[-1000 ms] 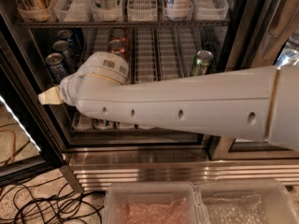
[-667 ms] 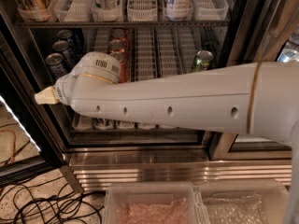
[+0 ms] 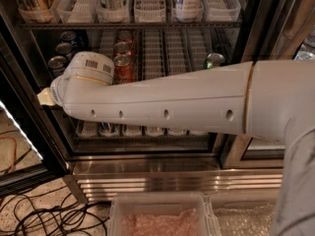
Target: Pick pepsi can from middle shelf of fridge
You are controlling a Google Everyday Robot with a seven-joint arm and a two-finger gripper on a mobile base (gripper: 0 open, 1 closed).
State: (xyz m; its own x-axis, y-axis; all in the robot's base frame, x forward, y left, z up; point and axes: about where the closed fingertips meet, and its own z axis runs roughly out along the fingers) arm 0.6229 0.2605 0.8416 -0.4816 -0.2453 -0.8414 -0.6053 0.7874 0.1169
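The fridge (image 3: 172,178) stands open in front of me. Its middle shelf (image 3: 157,48) carries long white can lanes. Three dark blue pepsi cans with silver tops stand in the leftmost lane, the front one (image 3: 58,64) just left of my wrist housing (image 3: 86,75). Red cola cans (image 3: 123,68) stand past the empty lane beside them, and a green can (image 3: 214,59) stands further right. My white arm (image 3: 167,107) stretches across the shelf from the right. The gripper sticks out to the left of the wrist housing, near the front of the left lanes.
The upper rack holds bottles in white baskets (image 3: 147,4). The dark door frame (image 3: 29,112) stands at the left and a post (image 3: 256,23) at the right. Black cables (image 3: 44,215) lie on the floor. A clear plastic bin (image 3: 162,215) sits below the ribbed steel base.
My arm has shifted left and slightly up, bringing the wrist housing closer to the pepsi lane. More of the upper arm shows at the right. The cans have not moved.
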